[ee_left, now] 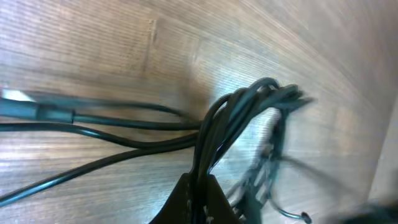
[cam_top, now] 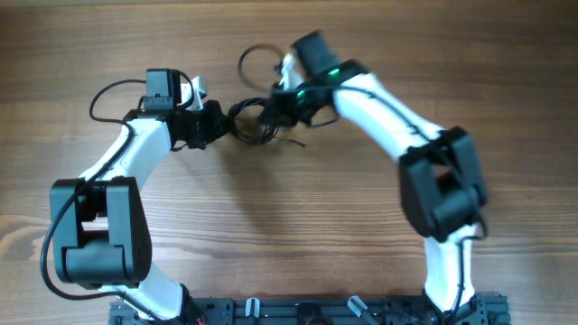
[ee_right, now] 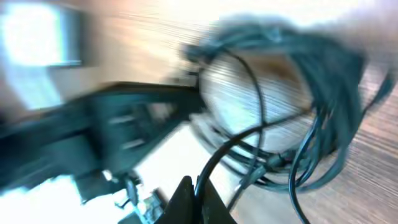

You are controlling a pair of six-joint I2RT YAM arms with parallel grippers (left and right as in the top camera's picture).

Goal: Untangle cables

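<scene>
Both sets of fingers are shut: the left fingers (ee_left: 198, 200) pinch a bundle of several strands of the cables (ee_left: 239, 115), which rise out of the tips and arch over to the right. The right fingers (ee_right: 196, 200) appear to close on one thin strand that curves down into their tips, though that view is too blurred to show what else they catch. From overhead, the tangle (cam_top: 253, 122) hangs over the desk (cam_top: 298, 226) toward its far side, bunched between the two wrists, with one loose loop (cam_top: 257, 54) spilling out toward the far edge. Your two grips sit very near each other, right at the knot, so judge this as the start of a pull-apart. Draw the arms away from each other slowly and low over the desk, and watch whether the bunch loosens or cinches. Because the left side holds many strands at once, a hard pull there will likely tighten the knot rather than free anything. If the bunch starts to cinch, you would do better to let go and take a single strand. Let the right side lead with its one strand and follow it out through the loops. Keep clear of the thicker arm wire (cam_top: 107, 93) by the left wrist, and do not lift the whole tangle any higher, since its weight will drag the crossings shut.
</scene>
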